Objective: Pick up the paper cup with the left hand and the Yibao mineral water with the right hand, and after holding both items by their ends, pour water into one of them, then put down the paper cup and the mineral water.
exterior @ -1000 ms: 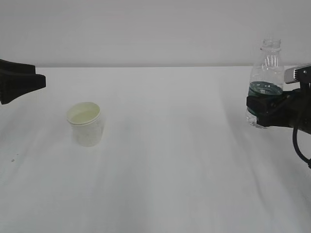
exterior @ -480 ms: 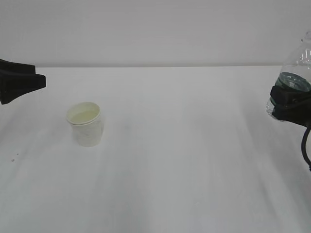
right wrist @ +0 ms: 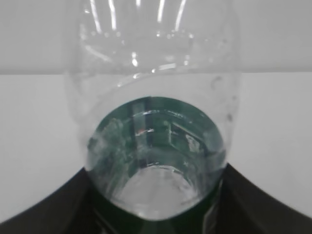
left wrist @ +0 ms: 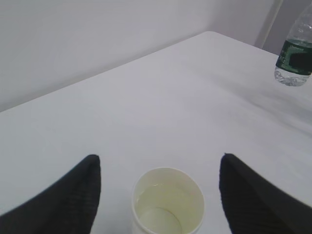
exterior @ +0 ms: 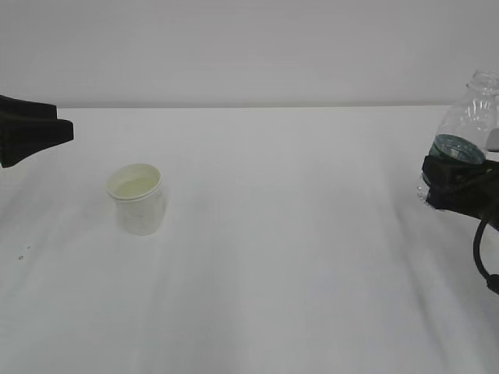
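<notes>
Your right tool point(exterior: 451, 181) clamps the Yibao mineral water point(exterior: 465, 125) at its label, lifted at the worktop point(exterior: 296, 249) far right. Set it down upright, low and slow. Left tool point(left wrist: 158, 187) gapes empty clear of the paper cup point(exterior: 138, 199), standing left. Since earlier, the bottle has swung rightward and tilted

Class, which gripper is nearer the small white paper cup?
Left. The left gripper is nearer the small white paper cup, open; the right gripper is far across the table.
</notes>
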Available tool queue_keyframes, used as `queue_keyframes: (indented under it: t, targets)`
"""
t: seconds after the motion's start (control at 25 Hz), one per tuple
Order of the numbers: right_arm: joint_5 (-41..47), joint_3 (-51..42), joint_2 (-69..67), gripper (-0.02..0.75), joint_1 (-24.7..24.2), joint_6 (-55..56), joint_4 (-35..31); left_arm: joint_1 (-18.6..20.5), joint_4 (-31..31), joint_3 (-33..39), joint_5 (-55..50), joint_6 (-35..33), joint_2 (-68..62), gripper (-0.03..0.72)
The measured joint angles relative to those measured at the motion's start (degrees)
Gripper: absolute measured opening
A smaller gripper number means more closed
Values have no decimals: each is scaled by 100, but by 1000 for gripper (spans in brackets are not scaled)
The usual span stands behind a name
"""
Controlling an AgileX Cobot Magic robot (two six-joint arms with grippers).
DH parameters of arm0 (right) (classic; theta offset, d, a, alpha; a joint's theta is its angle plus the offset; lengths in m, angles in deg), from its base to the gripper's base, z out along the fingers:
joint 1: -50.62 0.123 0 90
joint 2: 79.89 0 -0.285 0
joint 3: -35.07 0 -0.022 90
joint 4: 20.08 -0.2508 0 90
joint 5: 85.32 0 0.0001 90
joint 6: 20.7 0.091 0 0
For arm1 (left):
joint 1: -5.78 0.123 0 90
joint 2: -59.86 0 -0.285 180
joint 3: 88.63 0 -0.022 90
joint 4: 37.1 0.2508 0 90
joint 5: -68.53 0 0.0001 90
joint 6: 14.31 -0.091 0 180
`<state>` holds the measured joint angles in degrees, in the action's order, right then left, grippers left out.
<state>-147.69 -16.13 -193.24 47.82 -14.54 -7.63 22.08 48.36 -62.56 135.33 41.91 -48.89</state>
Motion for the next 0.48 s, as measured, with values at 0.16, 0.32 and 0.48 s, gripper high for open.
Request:
queue_keyframes:
  t: [0.16, 0.32, 0.48]
  targets:
    - [-141, 0, -160, 431, 0, 0, 211, 0, 0, 0, 0, 0, 0, 538]
    - [-185, 0, -378, 431, 0, 0, 332, 0, 9, 0, 0, 0, 0, 538]
    - [-197, 0, -532, 432, 0, 0, 396, 0, 9, 0, 0, 0, 0, 538]
